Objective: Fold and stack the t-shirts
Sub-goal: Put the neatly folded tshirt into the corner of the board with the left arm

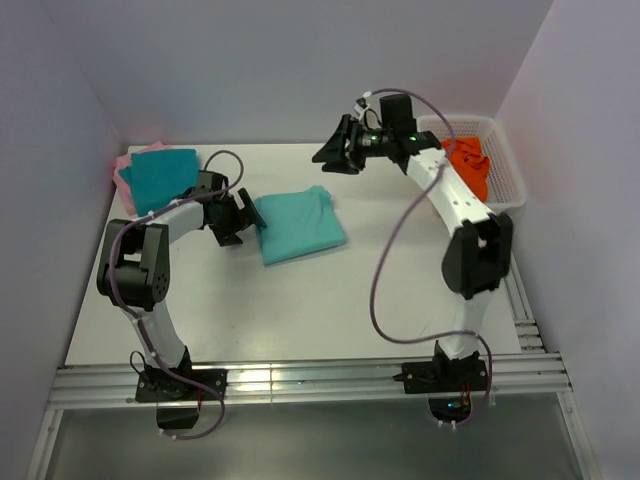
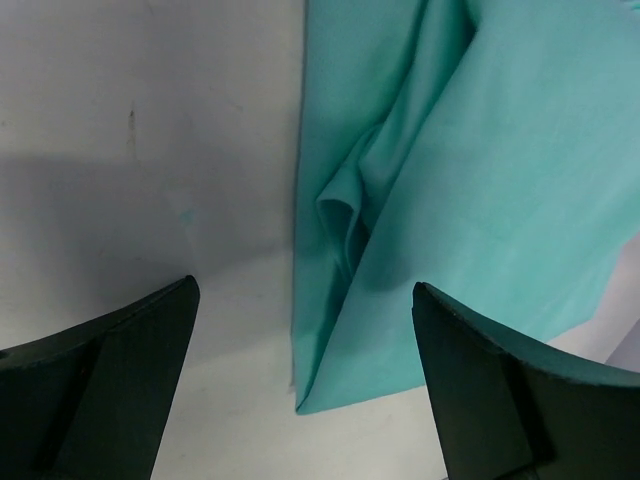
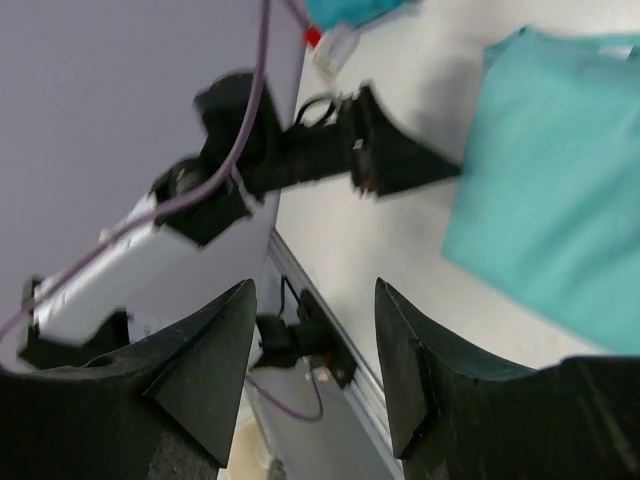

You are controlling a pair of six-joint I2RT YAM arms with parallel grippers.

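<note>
**Barely visible: the stack's bottom layer**

Only an edge of the pink tee (image 1: pixel 121 172) shows under the teal tee (image 1: pixel 165 172), far left. The left fingers (image 2: pixel 110 380) are spread, empty, either side of the mint tee (image 1: pixel 300 228)'s corner on the tabletop (image 1: pixel 300 310). The right fingers (image 3: pixel 200 370) are spread too, raised.

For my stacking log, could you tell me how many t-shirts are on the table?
3: mint-green t-shirt mid-table, teal t-shirt far left, pink t-shirt under it. Orange cloth in the basket may be more.

You have bare table (image 1: pixel 300 310) on the near side of the mint tee (image 1: pixel 300 228) and to its right. The teal tee (image 1: pixel 165 172) fills the far left corner, and the basket (image 1: pixel 510 165) blocks the far right.
</note>
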